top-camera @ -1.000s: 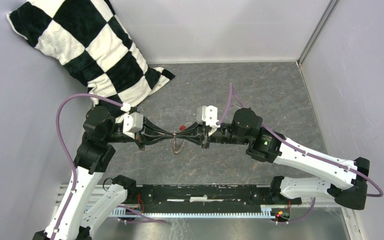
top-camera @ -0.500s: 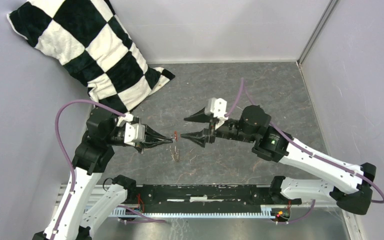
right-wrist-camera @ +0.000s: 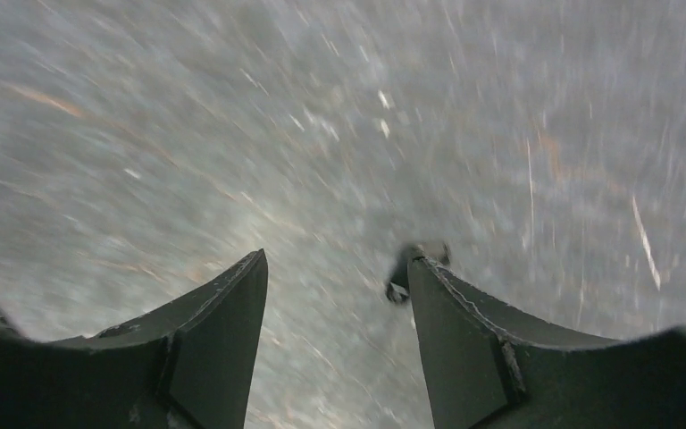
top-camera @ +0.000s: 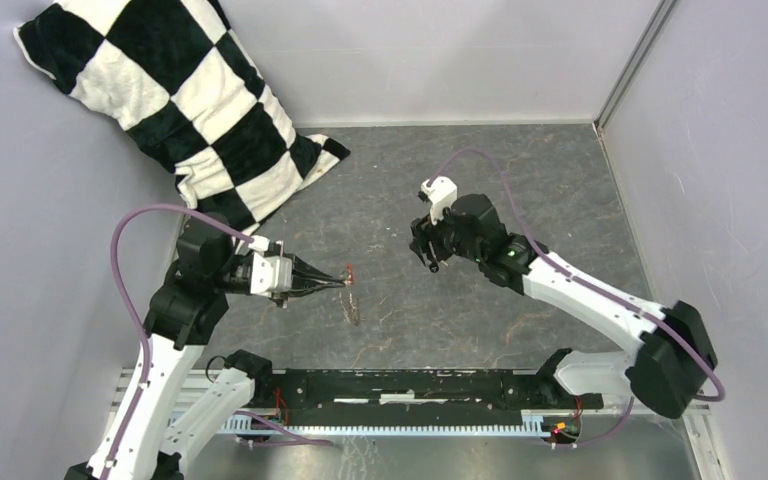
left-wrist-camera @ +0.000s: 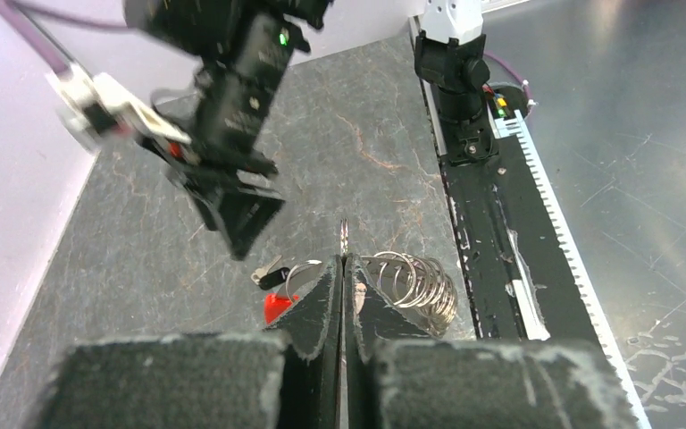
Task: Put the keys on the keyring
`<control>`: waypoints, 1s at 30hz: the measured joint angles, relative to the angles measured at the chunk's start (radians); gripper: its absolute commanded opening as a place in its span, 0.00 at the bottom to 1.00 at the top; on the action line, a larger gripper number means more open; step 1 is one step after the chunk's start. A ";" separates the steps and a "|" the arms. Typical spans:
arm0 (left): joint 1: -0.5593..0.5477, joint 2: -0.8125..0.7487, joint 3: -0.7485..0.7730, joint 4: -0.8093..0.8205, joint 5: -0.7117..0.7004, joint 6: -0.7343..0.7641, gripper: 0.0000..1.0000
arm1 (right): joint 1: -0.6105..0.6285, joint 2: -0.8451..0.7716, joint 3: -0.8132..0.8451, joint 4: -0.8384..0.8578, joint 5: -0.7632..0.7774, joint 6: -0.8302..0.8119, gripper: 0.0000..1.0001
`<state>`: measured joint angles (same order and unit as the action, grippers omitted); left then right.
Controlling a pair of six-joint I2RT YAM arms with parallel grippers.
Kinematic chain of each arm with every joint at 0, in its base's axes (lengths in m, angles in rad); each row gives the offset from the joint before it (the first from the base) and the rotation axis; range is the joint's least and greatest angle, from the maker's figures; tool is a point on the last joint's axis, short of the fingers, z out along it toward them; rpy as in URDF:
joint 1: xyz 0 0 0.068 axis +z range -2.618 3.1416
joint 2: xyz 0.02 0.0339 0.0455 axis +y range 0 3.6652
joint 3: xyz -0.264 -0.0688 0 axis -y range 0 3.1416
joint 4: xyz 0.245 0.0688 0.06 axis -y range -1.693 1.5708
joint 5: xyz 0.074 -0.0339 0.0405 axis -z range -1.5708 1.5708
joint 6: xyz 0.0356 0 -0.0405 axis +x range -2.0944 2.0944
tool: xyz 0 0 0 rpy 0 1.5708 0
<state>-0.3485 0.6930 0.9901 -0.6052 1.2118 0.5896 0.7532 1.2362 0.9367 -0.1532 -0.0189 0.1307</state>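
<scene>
My left gripper is shut on the keyring's thin wire, which sticks up between its fingertips. The keyring carries a stack of silvery rings on one side and a red tag on the other. A tiny key with a black head lies on the table by my right gripper, away from the loop. My right gripper is open, lowered to the right of the keyring and pointing down. A small dark blurred object shows by its right fingertip.
A black-and-white checkered pillow leans in the far left corner. A black rail runs along the near edge between the arm bases. Pale lavender walls close the table on the left, back and right.
The right gripper opened, let go of the keyring, and swung away right and downward, turning down toward the table. The left gripper kept its hold and stayed nearly in place.
</scene>
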 measured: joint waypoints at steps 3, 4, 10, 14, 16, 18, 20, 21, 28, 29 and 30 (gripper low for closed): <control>0.000 -0.008 0.000 -0.001 -0.002 0.003 0.02 | -0.032 0.056 -0.084 0.000 0.037 0.001 0.59; 0.000 -0.011 0.000 -0.001 -0.003 0.004 0.02 | -0.043 0.076 -0.101 0.000 0.048 0.003 0.59; 0.000 -0.024 -0.003 -0.011 -0.006 0.006 0.02 | -0.070 0.246 -0.109 0.039 0.149 0.041 0.59; 0.000 -0.028 -0.016 -0.029 -0.021 0.019 0.02 | -0.070 0.320 -0.109 0.053 0.214 0.097 0.60; 0.000 -0.035 -0.029 -0.049 -0.032 0.035 0.02 | -0.070 0.342 -0.108 0.066 0.235 0.130 0.62; 0.000 -0.045 -0.047 -0.060 -0.033 0.045 0.02 | -0.070 0.369 -0.100 0.064 0.250 0.169 0.62; 0.000 -0.054 -0.063 -0.066 -0.033 0.051 0.02 | -0.070 0.415 -0.062 0.037 0.263 0.203 0.62; 0.000 -0.056 -0.074 -0.071 -0.033 0.053 0.02 | -0.070 0.440 -0.037 0.022 0.267 0.219 0.62; 0.000 -0.072 -0.140 -0.083 -0.059 0.070 0.02 | -0.070 0.476 0.011 -0.017 0.296 0.299 0.59; 0.000 -0.079 -0.146 -0.085 -0.061 0.070 0.02 | -0.070 0.476 0.023 -0.036 0.305 0.310 0.58; 0.000 -0.085 -0.150 -0.089 -0.062 0.070 0.02 | -0.070 0.478 0.040 -0.056 0.314 0.321 0.57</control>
<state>-0.3485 0.6083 0.8406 -0.6941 1.1496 0.6598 0.6834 1.7145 0.9768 -0.2089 0.2955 0.4515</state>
